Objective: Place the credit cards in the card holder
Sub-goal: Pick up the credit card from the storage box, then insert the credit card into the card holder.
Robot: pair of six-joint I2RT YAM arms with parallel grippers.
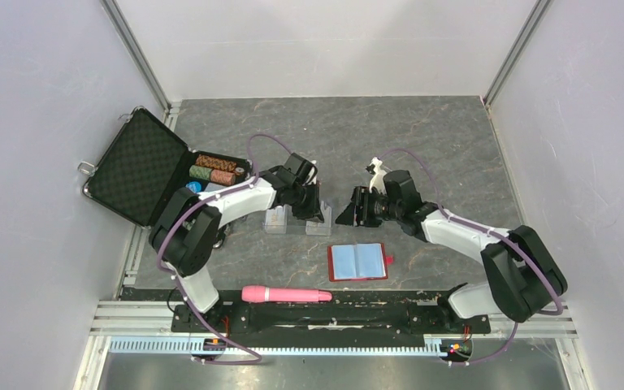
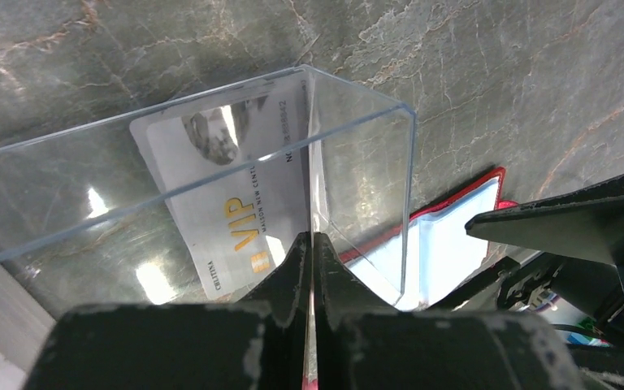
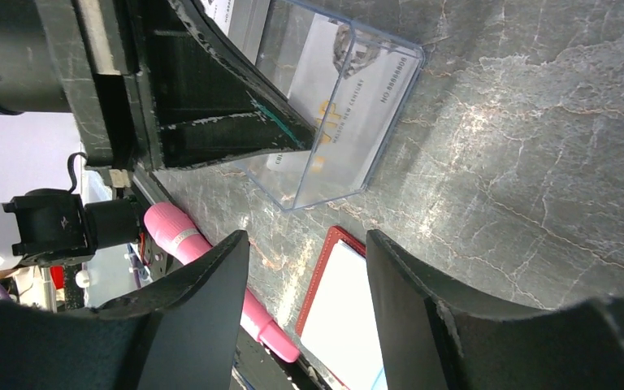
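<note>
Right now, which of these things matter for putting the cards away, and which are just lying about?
For the job:
- credit card
- clear case holding it, left pincer right at it
- red card holder, lying open

Lying about:
- black briefcase
- poker chips in it
- pink stick

Dark grey marbled table [image 1: 455,146] carrying four things
An open black chip briefcase [image 1: 138,166] sits at the far left, a clear plastic hinged case [image 1: 318,227] lies near the middle, a red folding card holder [image 1: 358,262] lies spread open nearer the front, and a pink cylindrical tool [image 1: 286,294] rests along the near edge
</note>
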